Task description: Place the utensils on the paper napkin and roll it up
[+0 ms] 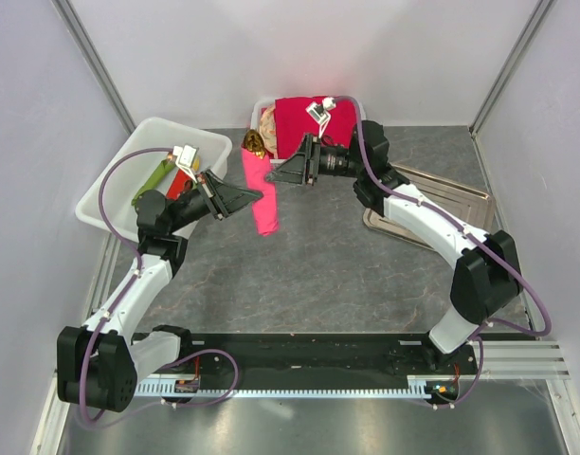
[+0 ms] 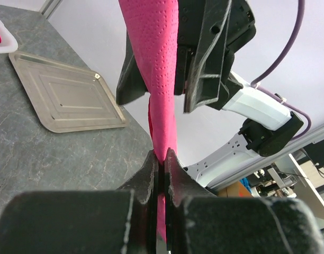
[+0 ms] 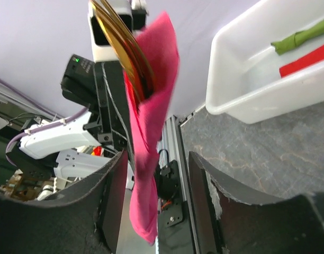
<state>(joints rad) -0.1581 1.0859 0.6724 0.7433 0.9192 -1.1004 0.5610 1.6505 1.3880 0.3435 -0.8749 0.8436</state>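
The left gripper [image 2: 161,159] is clamping the rolled paper napkin [image 1: 266,216] above the table [image 1: 366,275], utensils [image 1: 253,143] sticking from its far end, the right gripper [image 3: 158,159] jaws standing apart astride the roll.

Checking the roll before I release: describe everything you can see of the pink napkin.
The pink napkin is thin dimpled paper, wrapped into a loose roll and held in the air. Gold utensils stick out of one end. The left gripper pinches it shut partway along; the right gripper straddles it, jaws apart.
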